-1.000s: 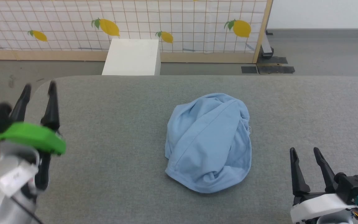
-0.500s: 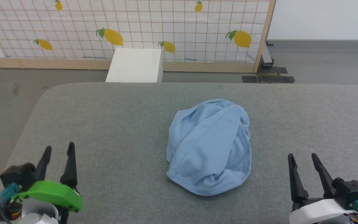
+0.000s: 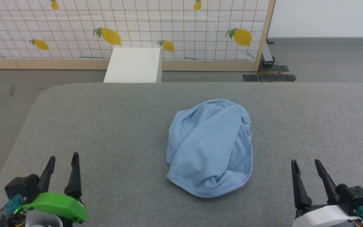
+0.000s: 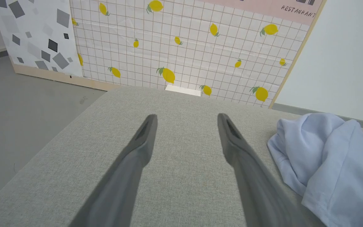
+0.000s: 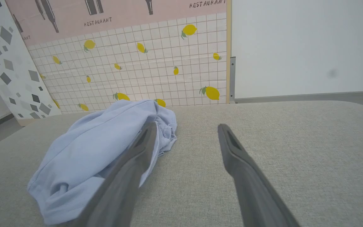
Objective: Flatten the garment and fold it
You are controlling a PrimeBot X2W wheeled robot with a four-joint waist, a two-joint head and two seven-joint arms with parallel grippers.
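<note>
Garment point(image 3: 210, 148) is lying bunched in a rounded heap near the middle of the grey fabric counter point(image 3: 112, 126), not being touched by either hand. Left hand point(image 3: 64, 156) is being held at the near left edge, fingers spread wide, nothing between them, well apart from the cloth. Right hand point(image 3: 304, 161) is being held at the near right, likewise parted and empty, nearer the heap. White box point(image 3: 133, 64) is sitting beyond the far edge, before the lemon-print panel point(image 3: 169, 25).
</note>
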